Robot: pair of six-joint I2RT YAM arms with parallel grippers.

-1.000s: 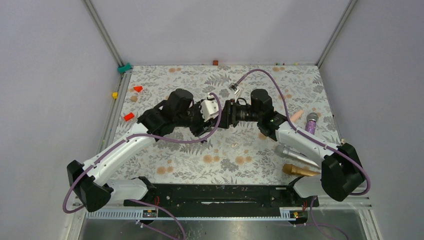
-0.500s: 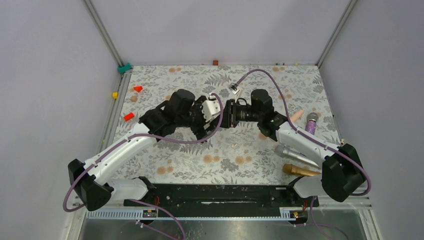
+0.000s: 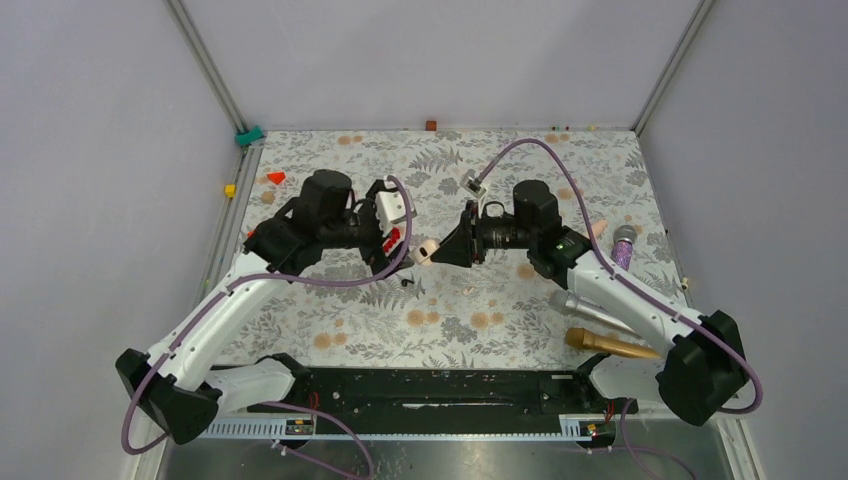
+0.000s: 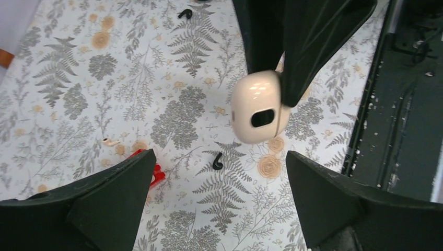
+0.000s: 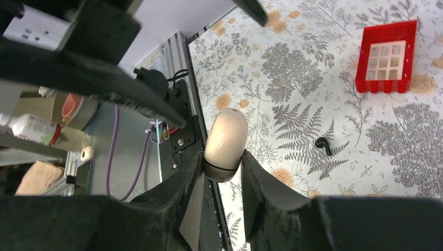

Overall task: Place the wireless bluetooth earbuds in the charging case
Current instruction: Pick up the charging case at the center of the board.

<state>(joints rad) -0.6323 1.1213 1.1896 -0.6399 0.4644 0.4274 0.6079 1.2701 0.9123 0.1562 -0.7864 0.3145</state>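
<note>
The charging case (image 3: 426, 250) is a cream oval pebble, not black. It hangs above the mat with my right gripper (image 3: 445, 249) shut on it. In the right wrist view the case (image 5: 225, 137) sticks out past both fingertips of that gripper (image 5: 222, 163). The left wrist view shows the case (image 4: 258, 107) ahead, with a dark oval spot on its face. My left gripper (image 4: 219, 204) is open and empty, left of the case (image 3: 388, 248). Two small black earbuds (image 4: 217, 161) (image 4: 184, 13) lie on the floral mat; one earbud (image 5: 324, 145) (image 3: 405, 283) lies just below the case.
A red lattice block (image 5: 386, 56) (image 4: 155, 172) lies under my left gripper. A silver microphone (image 3: 590, 305), a gold microphone (image 3: 602, 342) and a purple microphone (image 3: 624, 243) lie at the right. A red wedge (image 3: 275, 177) and a yellow cube (image 3: 229, 189) sit at the far left.
My left gripper has opened and drawn back to the left, away from the case. The right gripper has closed on the case and now carries it alone.
</note>
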